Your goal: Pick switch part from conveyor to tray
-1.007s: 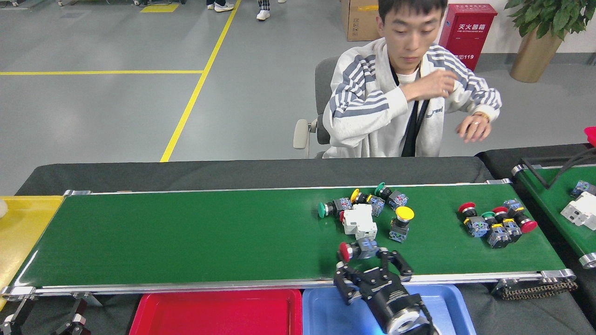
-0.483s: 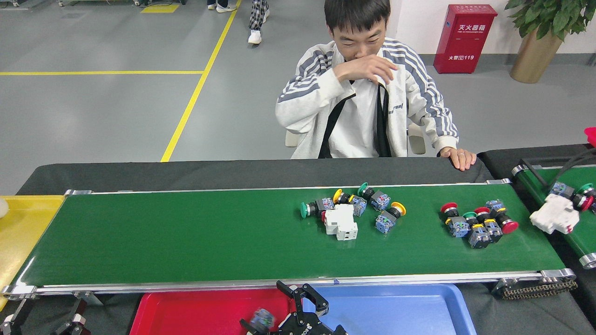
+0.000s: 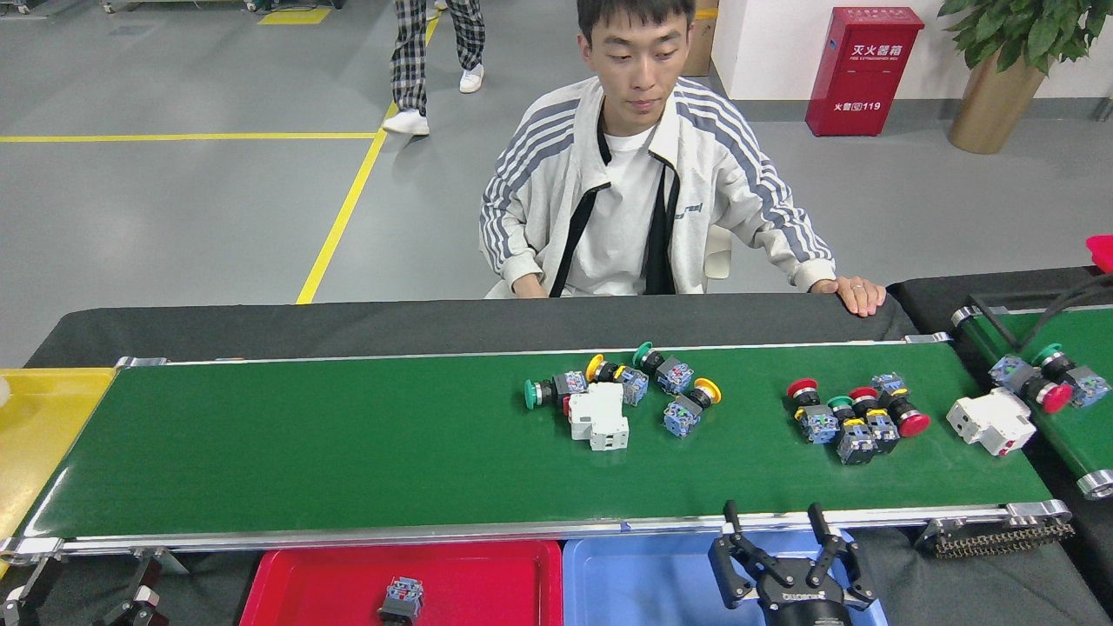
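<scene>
Head view: one switch part lies in the red tray. Many more sit on the green conveyor, so most work remains. The right gripper hovers over the blue tray, fingers spread, empty. The left gripper is partly seen at the bottom left.

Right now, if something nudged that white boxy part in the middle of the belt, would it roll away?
Probably not: the white block looks flat-sided and lies low, so it should slide. Its plastic-looking shell seems rigid. Neighbouring round-capped switches might roll.

Dark-green conveyor, red tray, blue tray, grey-striped white jacket.
</scene>
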{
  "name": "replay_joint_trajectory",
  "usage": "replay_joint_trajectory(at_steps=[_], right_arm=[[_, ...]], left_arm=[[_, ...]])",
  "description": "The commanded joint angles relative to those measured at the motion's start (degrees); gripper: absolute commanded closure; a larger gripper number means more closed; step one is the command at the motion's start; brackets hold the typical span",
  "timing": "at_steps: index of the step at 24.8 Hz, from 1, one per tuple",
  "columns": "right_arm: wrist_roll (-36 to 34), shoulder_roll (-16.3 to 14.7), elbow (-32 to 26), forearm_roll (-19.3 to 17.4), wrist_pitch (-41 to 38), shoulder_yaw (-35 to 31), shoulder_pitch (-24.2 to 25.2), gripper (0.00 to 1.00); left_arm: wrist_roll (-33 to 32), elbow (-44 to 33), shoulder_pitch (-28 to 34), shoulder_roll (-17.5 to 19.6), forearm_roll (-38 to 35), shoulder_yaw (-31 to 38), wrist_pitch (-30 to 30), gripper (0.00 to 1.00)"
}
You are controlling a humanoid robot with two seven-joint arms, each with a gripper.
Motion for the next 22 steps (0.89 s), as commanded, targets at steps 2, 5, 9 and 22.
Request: replay_joint_trajectory(at_steps=[2,5,9,22], right_arm=[[0.50,-0.52,1.97,0.05,2.36,-0.73,-3.05,0.01],[2.79,-2.81,6.71,0.05,4.38,-0.73,-8.32,0.01],[3.84,-2.98,10.67,0.13,5.17,-0.64,-12.10,0.01],[5.87,-2.72,15.95,0.40,5.17,0.06,-16.77,0.01]], left_arm=[[0.18,-0.74,-0.23,0.83,0.12,0.39,-0.09,0.00],[0.26,-0.74,-0.23,0.83,0.12,0.48,-0.09,0.00],[0.26,-0.74,-0.23,1.01,0.12,0.48,-0.09,0.00],[0.26,-0.74,-0.23,1.10,0.12,0.39,-0.09,0.00]])
